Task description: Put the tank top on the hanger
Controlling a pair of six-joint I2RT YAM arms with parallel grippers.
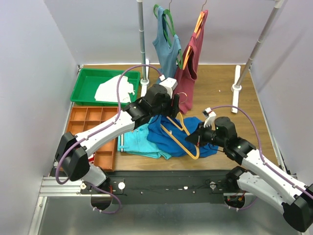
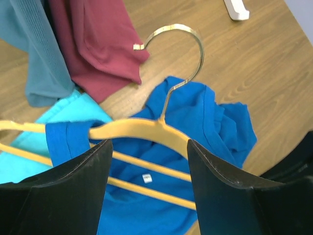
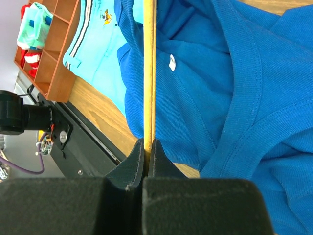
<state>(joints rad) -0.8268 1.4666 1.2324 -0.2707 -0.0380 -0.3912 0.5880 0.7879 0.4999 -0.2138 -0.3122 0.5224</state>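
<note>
Right wrist, jaws pinching hanger (image 3: 149, 73), left wrist, its metal hook (image 2: 201, 53)

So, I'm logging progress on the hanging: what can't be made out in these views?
Left wrist: the left end of the hanger is cut off by the frame edge; its lower bars run behind the fingers of the left gripper.
Right wrist: the hook is out of frame; one bar shows, in the shut jaws of the right gripper.
Both wrist views: the label on the tank top is too small to read.
</note>
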